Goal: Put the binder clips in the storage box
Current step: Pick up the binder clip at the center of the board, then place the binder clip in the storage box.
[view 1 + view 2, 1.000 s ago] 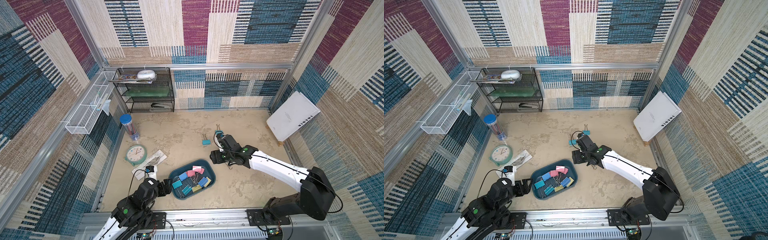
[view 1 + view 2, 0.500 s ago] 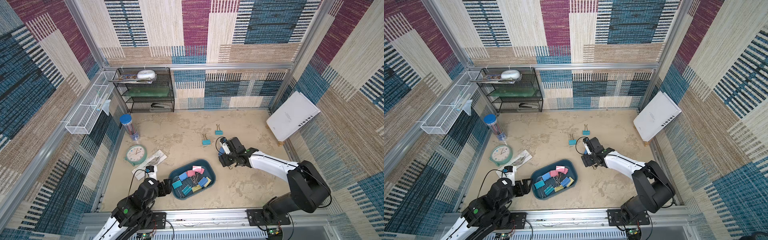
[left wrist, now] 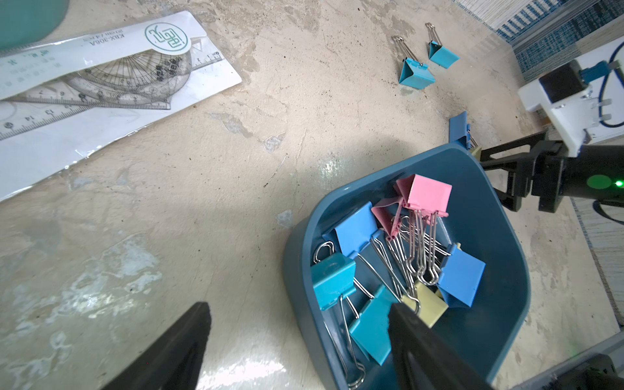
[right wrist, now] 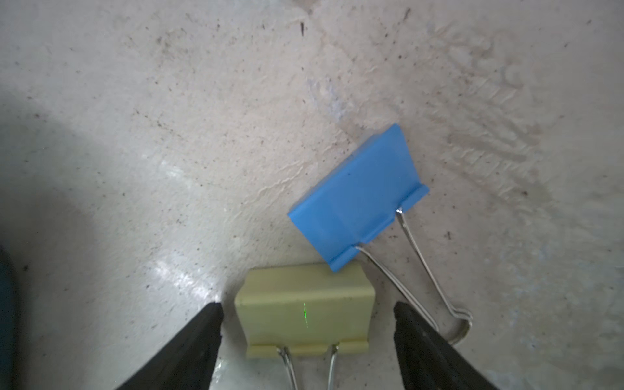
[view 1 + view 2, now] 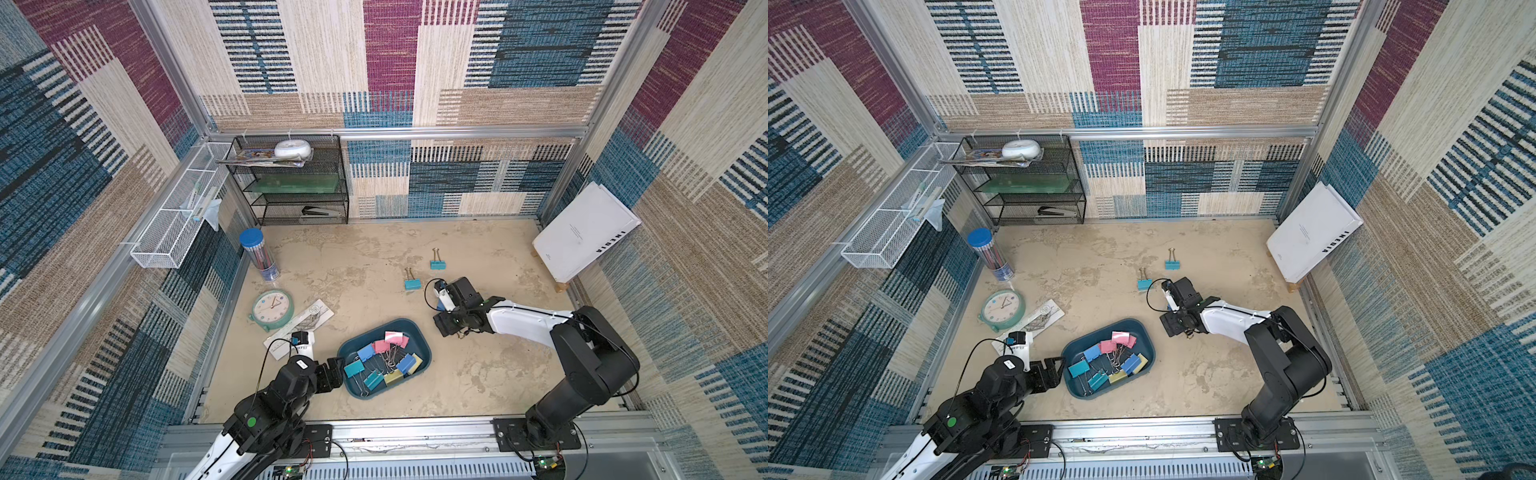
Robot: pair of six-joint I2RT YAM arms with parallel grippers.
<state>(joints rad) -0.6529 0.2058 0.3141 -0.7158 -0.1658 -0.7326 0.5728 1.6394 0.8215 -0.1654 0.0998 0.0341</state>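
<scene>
The box [image 5: 422, 345] sits lower centre in both top views, clips [image 5: 384, 361] heaped inside. The left hand [image 3: 297, 305], wide open and empty, is just beside its left rim. The right hand [image 4: 307, 304], open, straddles without gripping a yellow clip [image 4: 287, 293] on the worktop [image 4: 169, 135], beside a blue clip [image 4: 358, 199].

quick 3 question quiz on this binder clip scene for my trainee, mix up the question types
1. True or false: the right claw is shut on the yellow clip.
2. Which claw is at the rim of the storage box? A the left claw, B the right claw, C neither.
3. Fill in: in the right wrist view, a corner of the ____ clip lies against the yellow clip.
Key: 1 false, it is open with a finger on each side; 2 A; 3 blue clip.
</scene>
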